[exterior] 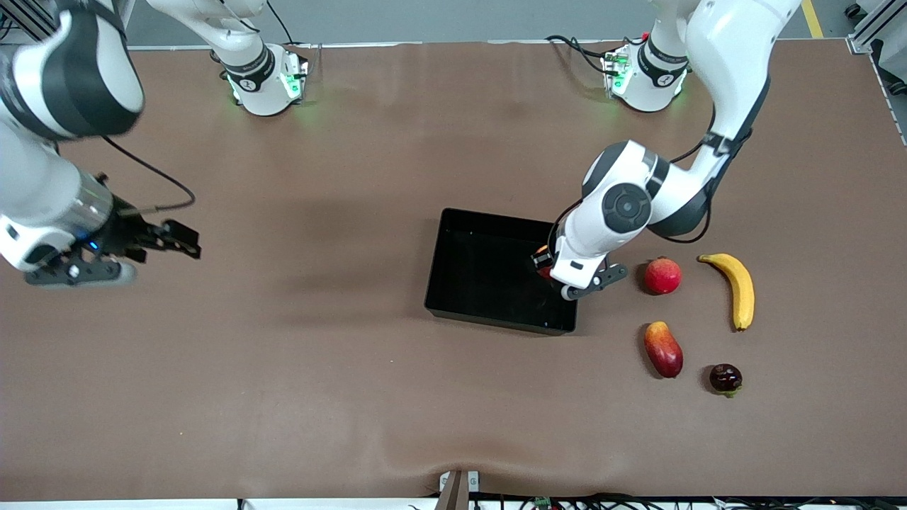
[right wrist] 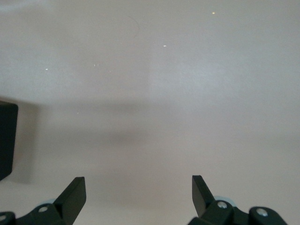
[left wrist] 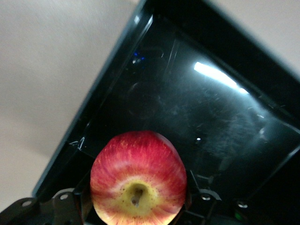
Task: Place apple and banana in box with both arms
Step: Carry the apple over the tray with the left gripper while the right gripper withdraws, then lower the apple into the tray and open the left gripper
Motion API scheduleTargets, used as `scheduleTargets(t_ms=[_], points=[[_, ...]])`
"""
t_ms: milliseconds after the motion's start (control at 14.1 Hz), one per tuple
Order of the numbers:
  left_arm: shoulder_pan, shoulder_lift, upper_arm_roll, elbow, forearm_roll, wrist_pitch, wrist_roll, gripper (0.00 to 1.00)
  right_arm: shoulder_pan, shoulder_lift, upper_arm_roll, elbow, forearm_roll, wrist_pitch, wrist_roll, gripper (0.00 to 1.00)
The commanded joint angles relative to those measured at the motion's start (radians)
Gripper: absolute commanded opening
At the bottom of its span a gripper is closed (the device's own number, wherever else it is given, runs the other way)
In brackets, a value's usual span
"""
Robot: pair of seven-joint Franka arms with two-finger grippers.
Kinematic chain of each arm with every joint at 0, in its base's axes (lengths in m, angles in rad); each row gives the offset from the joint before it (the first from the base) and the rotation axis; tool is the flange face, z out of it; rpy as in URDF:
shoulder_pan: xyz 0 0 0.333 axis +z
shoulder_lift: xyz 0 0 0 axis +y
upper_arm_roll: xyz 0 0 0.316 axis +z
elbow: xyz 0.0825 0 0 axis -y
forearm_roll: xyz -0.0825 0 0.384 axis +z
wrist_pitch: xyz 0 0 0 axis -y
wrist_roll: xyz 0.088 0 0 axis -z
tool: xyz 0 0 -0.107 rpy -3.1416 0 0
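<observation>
The apple [left wrist: 138,180], red with a yellow stem dimple, is held in my left gripper [left wrist: 138,201], whose fingers press on its two sides. In the front view the left gripper [exterior: 547,268] hangs over the black box [exterior: 482,262], at the end toward the left arm, and only a sliver of the apple [exterior: 543,252] shows. The box floor [left wrist: 211,117] under the apple is bare. The banana [exterior: 737,287] lies on the table toward the left arm's end, apart from the box. My right gripper [exterior: 188,241] is open and empty over bare table at the right arm's end; its open jaws show in the right wrist view [right wrist: 138,185].
A plain red round fruit [exterior: 662,275] lies between the box and the banana. A red-yellow mango [exterior: 663,348] and a small dark fruit [exterior: 725,378] lie nearer to the front camera. A box corner [right wrist: 7,140] shows in the right wrist view.
</observation>
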Motion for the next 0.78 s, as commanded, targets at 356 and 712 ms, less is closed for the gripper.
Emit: scheduleTargets(t_ms=[356, 712], points=[[-0.04, 0.093, 0.005, -0.018, 0.028, 0.123, -0.028, 0.0, -0.001, -0.066, -0.049, 0.106, 0.029, -0.213, -0.013, 1.0], [-0.042, 0.134, 0.008, -0.017, 0.112, 0.149, -0.07, 0.14, 0.025, -0.102, -0.104, 0.106, 0.049, -0.251, -0.057, 1.0]])
